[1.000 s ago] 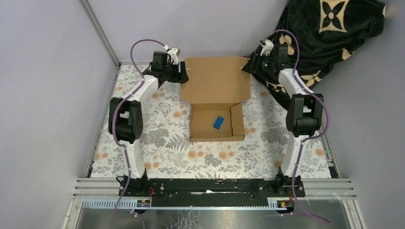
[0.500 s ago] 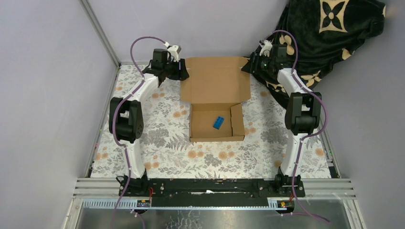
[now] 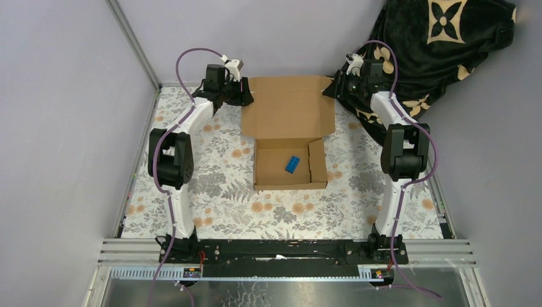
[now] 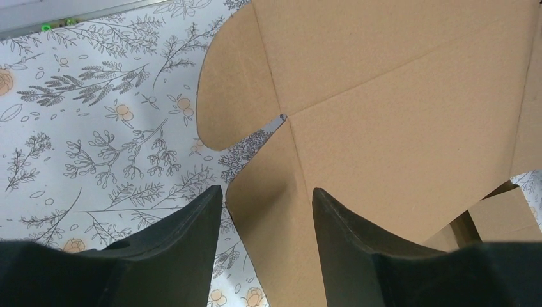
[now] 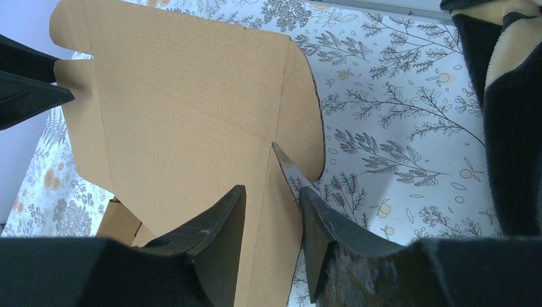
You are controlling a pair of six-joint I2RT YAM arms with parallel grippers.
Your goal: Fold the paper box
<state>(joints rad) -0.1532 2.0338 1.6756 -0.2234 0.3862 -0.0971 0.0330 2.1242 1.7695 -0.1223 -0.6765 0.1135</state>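
Okay, the paper box (image 3: pixel 289 105) sits mid-desk, toward the far wall. Its shallow tray is nearer the arm bases and the big lid panel is opened out behind it. It is plain brown, with rounded side flaps. A small blue object (image 3: pixel 292 164) lies askew inside the tray, clear of the walls.

Prints: a floral cloth (image 3: pixel 217 188) covers the desk. A black blanket (image 3: pixel 447 45) with cream four-petal motifs is bunched in the far right corner.

The left gripper (image 4: pixel 265 192) is at the lid's far left corner. Its jaws are spread, with the flap edge showing in the gap but not pinched. The right gripper (image 5: pixel 272 190) is at the far right corner. Its jaws are also spread, though narrower, with the lid's crease and slit in the gap and nothing gripped.

Both wrist views cut off most of the tray, and only a corner peeks out under the lid. A dark wedge at the left edge of the right wrist view is cropped, and I can't tell what it is.

The lid's right corner is just beside the blanket. Open cloth lies on both sides of the tray and in front of it.
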